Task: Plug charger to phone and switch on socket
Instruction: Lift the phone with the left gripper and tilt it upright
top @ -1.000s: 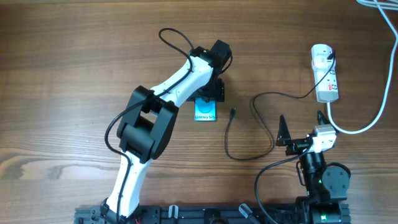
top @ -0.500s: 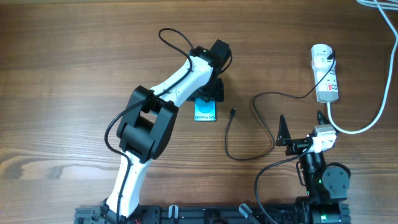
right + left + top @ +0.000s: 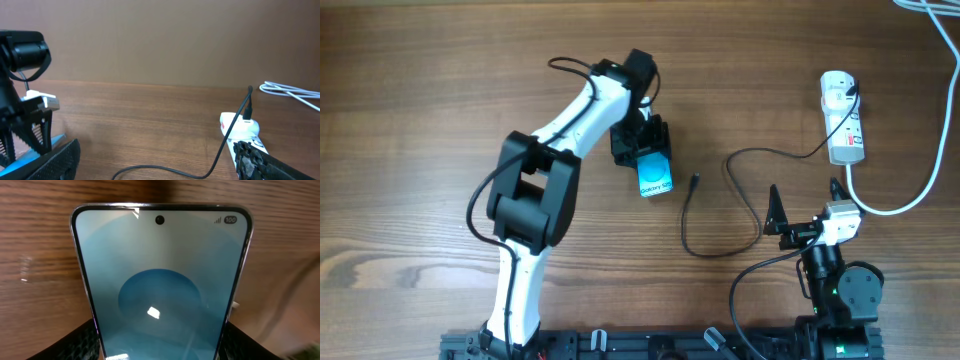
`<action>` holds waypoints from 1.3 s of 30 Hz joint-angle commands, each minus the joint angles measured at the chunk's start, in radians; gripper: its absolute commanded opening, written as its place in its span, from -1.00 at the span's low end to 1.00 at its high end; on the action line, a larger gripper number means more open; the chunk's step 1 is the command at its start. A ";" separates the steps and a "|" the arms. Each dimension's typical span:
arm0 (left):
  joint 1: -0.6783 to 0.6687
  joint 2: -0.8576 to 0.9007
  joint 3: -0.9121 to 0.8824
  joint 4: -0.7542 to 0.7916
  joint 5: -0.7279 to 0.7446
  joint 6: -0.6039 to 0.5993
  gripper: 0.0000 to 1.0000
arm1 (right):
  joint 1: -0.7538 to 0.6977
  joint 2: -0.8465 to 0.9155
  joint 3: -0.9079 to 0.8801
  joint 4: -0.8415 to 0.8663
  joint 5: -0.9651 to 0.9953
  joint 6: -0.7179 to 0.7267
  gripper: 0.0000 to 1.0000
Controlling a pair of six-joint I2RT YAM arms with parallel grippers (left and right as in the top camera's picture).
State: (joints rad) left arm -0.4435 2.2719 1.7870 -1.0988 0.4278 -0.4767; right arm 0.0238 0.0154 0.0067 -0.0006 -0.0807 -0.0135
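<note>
The phone [image 3: 655,176], cyan screen with a white rim, is held just above the table's middle, turned slightly askew. My left gripper [image 3: 642,152] is shut on its far end; in the left wrist view the phone [image 3: 160,280] fills the frame between my black fingers [image 3: 75,342]. The charger is a thin black cable [image 3: 740,205] that loops from its plug [image 3: 853,92] in the socket [image 3: 844,120] to its connector tip [image 3: 694,181], lying free right of the phone. My right gripper [image 3: 807,207] is open and empty near the front right, apart from the cable. The right wrist view shows the socket [image 3: 241,125] and cable [image 3: 200,172].
The socket's thick white cord [image 3: 920,190] curves off the far right edge and shows in the right wrist view [image 3: 292,92]. My left arm [image 3: 535,200] stretches across the table's left middle. The wooden table [image 3: 420,120] has bare surface at the left and back.
My left arm has swung to the left with its wrist, and the phone in its grip has turned and shifted slightly. The right arm and the cable have not moved.
</note>
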 commanded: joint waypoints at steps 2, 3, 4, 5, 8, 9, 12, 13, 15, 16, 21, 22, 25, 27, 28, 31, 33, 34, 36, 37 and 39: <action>0.078 -0.050 -0.001 -0.005 0.407 -0.002 0.36 | 0.003 -0.008 -0.002 0.002 0.013 -0.012 1.00; 0.101 -0.050 -0.001 -0.006 0.495 -0.002 0.36 | 0.003 -0.008 -0.002 0.002 0.013 -0.012 1.00; 0.116 -0.050 -0.001 -0.006 0.551 -0.002 0.35 | 0.003 -0.008 -0.002 0.002 0.013 -0.012 1.00; 0.134 -0.050 -0.001 -0.005 0.611 -0.002 0.34 | 0.003 -0.008 -0.002 0.002 0.013 -0.012 1.00; 0.176 -0.050 -0.001 -0.006 0.743 -0.002 0.31 | 0.003 -0.008 -0.002 0.002 0.013 -0.013 1.00; 0.193 -0.050 -0.001 -0.006 0.811 -0.002 0.31 | 0.003 -0.008 -0.002 0.002 0.013 -0.012 1.00; 0.225 -0.050 -0.001 -0.006 0.942 -0.002 0.31 | 0.003 -0.008 -0.002 0.002 0.013 -0.012 1.00; 0.241 -0.050 -0.001 -0.006 0.987 -0.002 0.31 | 0.003 -0.008 -0.002 0.002 0.013 -0.012 1.00; 0.266 -0.050 -0.001 -0.009 1.023 -0.002 0.31 | 0.003 -0.008 -0.002 0.002 0.013 -0.012 1.00; 0.278 -0.050 -0.001 -0.021 1.046 -0.002 0.31 | 0.003 -0.008 -0.002 0.002 0.013 -0.012 1.00; 0.336 -0.050 -0.001 -0.079 1.150 -0.009 0.32 | 0.003 -0.008 -0.002 0.002 0.013 -0.012 0.99; 0.346 -0.050 -0.001 -0.092 1.150 -0.009 0.32 | 0.003 -0.008 -0.002 0.002 0.013 -0.012 1.00; 0.376 -0.050 -0.001 -0.137 1.150 0.000 0.32 | 0.003 -0.008 -0.002 0.002 0.013 -0.012 1.00; 0.388 -0.050 -0.001 -0.157 1.150 0.001 0.33 | 0.003 -0.008 -0.002 0.002 0.013 -0.012 1.00; 0.395 -0.050 -0.001 -0.184 1.150 0.002 0.33 | 0.003 -0.008 -0.002 0.002 0.013 -0.013 1.00; 0.398 -0.050 -0.001 -0.201 1.150 0.002 0.33 | 0.003 -0.008 -0.002 0.002 0.013 -0.013 1.00; 0.398 -0.050 -0.001 -0.201 1.150 0.002 0.34 | 0.003 -0.008 -0.002 0.002 0.013 -0.012 1.00; 0.398 -0.050 -0.001 -0.201 1.150 0.002 0.33 | 0.003 -0.008 -0.002 0.002 0.013 -0.012 1.00; 0.397 -0.050 -0.001 -0.206 1.150 0.002 0.33 | 0.003 -0.008 -0.002 0.002 0.013 -0.012 1.00; 0.397 -0.050 -0.001 -0.219 1.150 0.002 0.33 | 0.003 -0.008 -0.002 0.002 0.013 -0.013 1.00; 0.395 -0.050 -0.001 -0.230 1.150 0.002 0.33 | 0.003 -0.008 -0.002 0.002 0.013 -0.012 1.00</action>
State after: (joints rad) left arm -0.0502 2.2700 1.7863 -1.3178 1.5211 -0.4801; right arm 0.0238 0.0154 0.0067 -0.0006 -0.0803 -0.0139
